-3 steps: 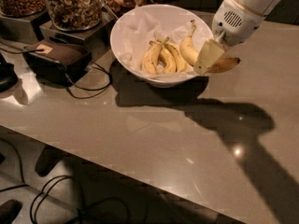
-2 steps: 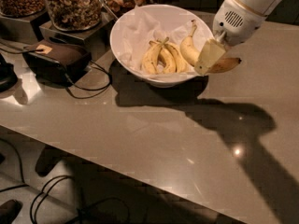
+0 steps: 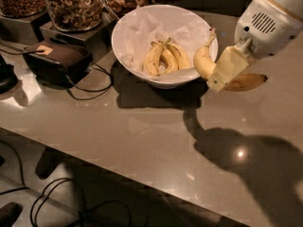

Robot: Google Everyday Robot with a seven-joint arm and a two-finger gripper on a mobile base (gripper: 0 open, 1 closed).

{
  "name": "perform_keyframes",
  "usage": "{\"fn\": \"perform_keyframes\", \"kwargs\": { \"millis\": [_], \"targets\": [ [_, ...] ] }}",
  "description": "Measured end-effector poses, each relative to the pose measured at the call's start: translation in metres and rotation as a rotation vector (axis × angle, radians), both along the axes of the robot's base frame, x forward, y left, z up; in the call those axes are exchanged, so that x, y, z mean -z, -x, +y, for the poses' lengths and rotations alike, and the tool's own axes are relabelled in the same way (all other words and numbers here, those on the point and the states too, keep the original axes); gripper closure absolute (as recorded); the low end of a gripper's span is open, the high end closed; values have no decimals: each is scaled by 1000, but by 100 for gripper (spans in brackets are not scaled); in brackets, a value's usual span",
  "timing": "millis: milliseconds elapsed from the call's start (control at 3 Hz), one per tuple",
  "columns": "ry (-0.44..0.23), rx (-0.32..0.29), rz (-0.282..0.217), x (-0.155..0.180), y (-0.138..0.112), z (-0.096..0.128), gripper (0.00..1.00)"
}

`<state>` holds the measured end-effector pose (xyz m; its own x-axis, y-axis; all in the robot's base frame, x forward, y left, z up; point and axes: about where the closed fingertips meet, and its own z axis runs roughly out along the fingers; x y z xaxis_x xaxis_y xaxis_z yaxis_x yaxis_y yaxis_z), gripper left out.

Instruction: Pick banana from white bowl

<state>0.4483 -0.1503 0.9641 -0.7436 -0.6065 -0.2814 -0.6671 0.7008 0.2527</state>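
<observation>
The white bowl point(image 3: 137, 56) lined with crinkled white paper stands on the counter, with a bunch of three small bananas point(image 3: 163, 56) inside. The long single banana point(image 3: 203, 60) is held at the bowl's right rim, its stem pointing up over the bowl and its brownish end point(image 3: 244, 82) sticking out to the right above the counter. My gripper point(image 3: 222, 74) comes in from the upper right and is shut on this banana around its middle, holding it a little above the rim.
Glass jars of nuts point(image 3: 73, 4) stand on dark boxes at the back left. A dark brown pouch point(image 3: 57, 58) with cables lies left of the bowl. The grey counter point(image 3: 142, 136) has its front edge running diagonally at the lower left.
The banana in my gripper has lifted slightly and shifted right, out over the bowl's right rim. The bunch stays in the bowl.
</observation>
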Motion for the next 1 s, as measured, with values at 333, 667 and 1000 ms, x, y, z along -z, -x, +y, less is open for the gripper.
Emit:
{"fn": "perform_keyframes", "kwargs": {
  "millis": [333,667,1000],
  "targets": [
    [-1,2,-5,0,-1,1,100],
    [6,1,-33,-11,4,5,100],
    [-7,-22,-16,-19,25,11,100]
  ]
}}
